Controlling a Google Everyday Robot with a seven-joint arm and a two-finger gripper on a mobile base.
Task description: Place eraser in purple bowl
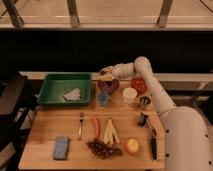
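The purple bowl [108, 85] stands at the back of the wooden table, between the green tray and the red bowl. My gripper [105, 73] hangs just above the bowl's far left rim, with the white arm reaching in from the right. A pale patch shows under the gripper at the rim. The eraser does not show: it is hidden or out of view, and I cannot tell whether the gripper holds it.
A green tray [52, 94] holding a white cloth sits at the left. A blue cup [103, 98], white cup [129, 95], red bowl [139, 84] and dark cup [145, 101] crowd around the purple bowl. Nearer lie a fork, carrot, grapes [103, 148], orange and blue sponge [61, 147].
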